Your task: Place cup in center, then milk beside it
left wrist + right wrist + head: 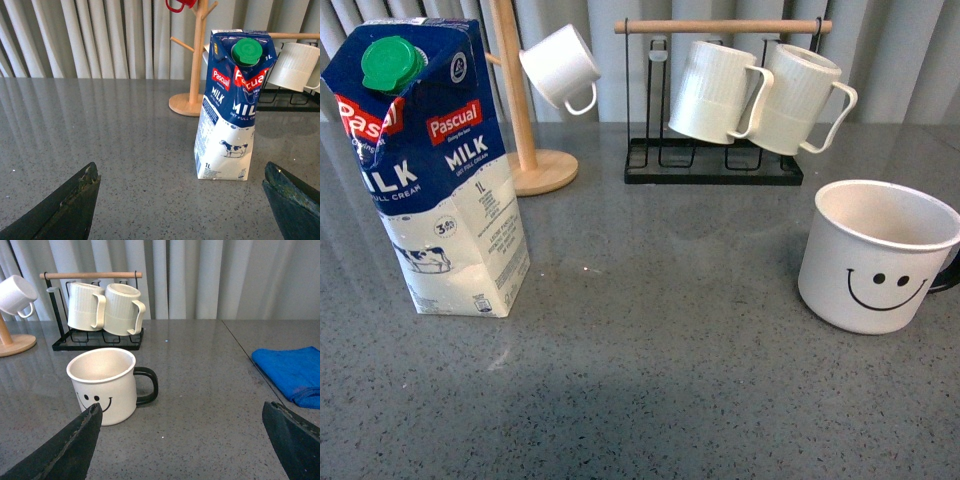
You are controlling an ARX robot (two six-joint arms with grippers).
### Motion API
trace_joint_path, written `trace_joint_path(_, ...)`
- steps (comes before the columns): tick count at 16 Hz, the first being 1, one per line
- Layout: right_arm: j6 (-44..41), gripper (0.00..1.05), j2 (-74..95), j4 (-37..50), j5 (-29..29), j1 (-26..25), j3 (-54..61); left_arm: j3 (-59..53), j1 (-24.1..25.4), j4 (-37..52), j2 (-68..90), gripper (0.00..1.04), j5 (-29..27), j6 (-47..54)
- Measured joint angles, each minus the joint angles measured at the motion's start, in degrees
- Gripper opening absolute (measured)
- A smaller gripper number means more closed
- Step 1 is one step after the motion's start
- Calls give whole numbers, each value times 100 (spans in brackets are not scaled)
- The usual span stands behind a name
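Across the grey speckled table (650, 400), with pale curtains (900, 60) behind, the front view has the milk (440, 180) upright at the left and the cup (875, 255) at the right, well apart; a wooden mug tree (520, 120) with a small white cup (560, 65) and a black rack (715, 160) of ribbed mugs (715, 90) stand at the back. From the left wrist, the left gripper (181, 170) is spread wide and empty, the milk standing ahead of it. From the right wrist, the right gripper (182, 410) is likewise splayed, holding nothing, the cup upright near one finger and a blue cloth (292, 372) lying off to the side.
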State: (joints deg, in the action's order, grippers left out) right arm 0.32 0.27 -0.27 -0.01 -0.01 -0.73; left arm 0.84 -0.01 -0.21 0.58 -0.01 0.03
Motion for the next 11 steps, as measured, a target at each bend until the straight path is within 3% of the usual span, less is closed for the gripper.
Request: trace_joint_path(11, 2, 98, 0, 0, 0, 0, 0, 0, 0, 2, 0, 98, 0, 0)
